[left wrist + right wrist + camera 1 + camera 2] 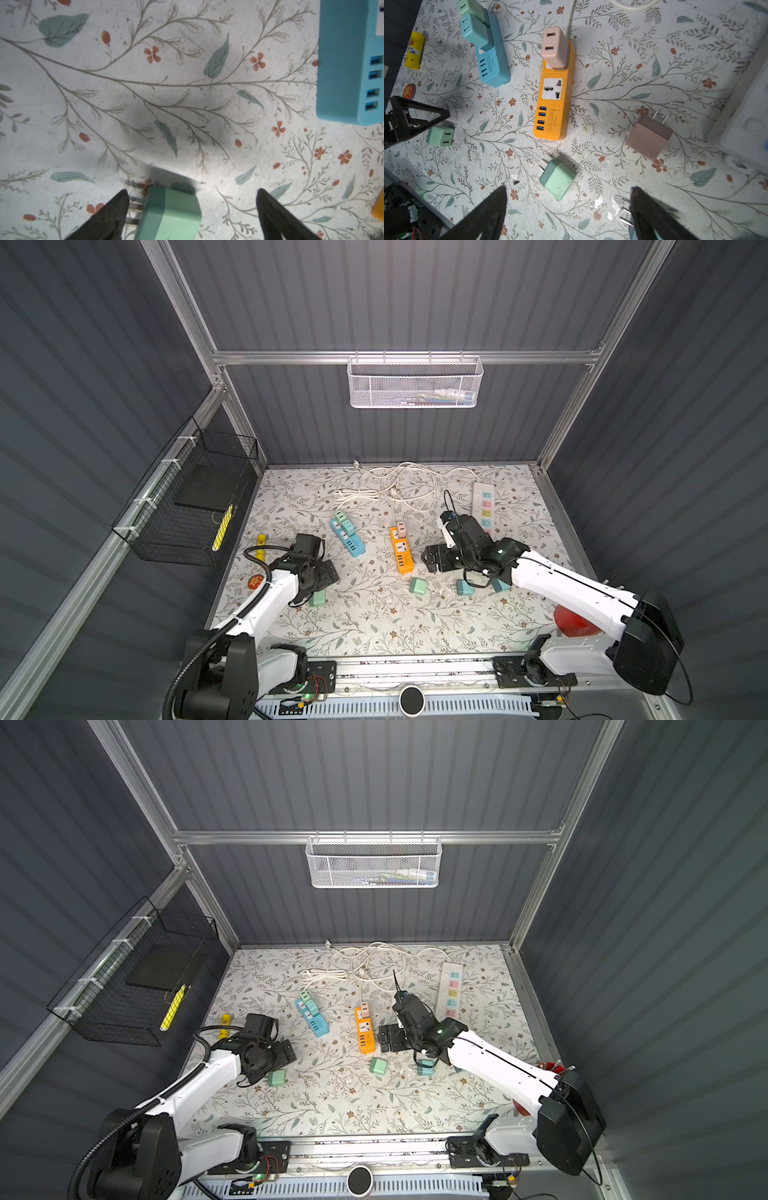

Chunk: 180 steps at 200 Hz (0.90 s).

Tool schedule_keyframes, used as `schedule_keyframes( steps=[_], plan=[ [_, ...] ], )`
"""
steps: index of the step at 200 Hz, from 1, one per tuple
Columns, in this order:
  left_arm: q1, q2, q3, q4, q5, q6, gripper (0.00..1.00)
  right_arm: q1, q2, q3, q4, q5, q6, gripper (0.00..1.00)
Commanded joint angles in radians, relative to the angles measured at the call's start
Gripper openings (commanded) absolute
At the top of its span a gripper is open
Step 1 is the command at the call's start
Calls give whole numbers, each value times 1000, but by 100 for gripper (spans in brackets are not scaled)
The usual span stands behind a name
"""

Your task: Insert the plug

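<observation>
The flowered surface (374, 622) carries an orange power strip (553, 108) ahead of the right pincer (568, 187), which is spread wide and empty. The left pincer (192, 191) is also released, and a mint plug (170, 214) lies between its fingers, ungripped. A second mint plug (557, 179) lies just ahead of the right pincer's tips.

We have two top views from one stereo head, mounted high at the near edge, looking steeply down & toward the back wall. Both take in the whole floral-print tabletop (374, 622), near-identical framing w/ a slight sideways offset. Left wrist cam sits v. close to the cloth, facing down, catching just one end of the light-blue plastic power strip (342, 62). Right wrist cam is higher, tilted, wider: it shares that strip and the orange plastic power strip (550, 133) w/ both top views.
</observation>
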<state>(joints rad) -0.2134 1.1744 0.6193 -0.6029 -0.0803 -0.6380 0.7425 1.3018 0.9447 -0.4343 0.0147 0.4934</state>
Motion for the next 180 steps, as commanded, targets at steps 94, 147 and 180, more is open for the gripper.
schedule_keyframes(
  steps=[94, 147, 180],
  plan=[
    [-187, -85, -59, -68, 30, -188, 94, 8, -81, -48, -14, 29, 17, 93],
    [-340, -54, -63, 54, 54, -310, 92, 8, -74, -28, -24, 43, -3, 93],
    [-348, -79, 16, -15, -32, -261, 93, 8, -75, -14, -38, 46, -9, 93]
  ],
)
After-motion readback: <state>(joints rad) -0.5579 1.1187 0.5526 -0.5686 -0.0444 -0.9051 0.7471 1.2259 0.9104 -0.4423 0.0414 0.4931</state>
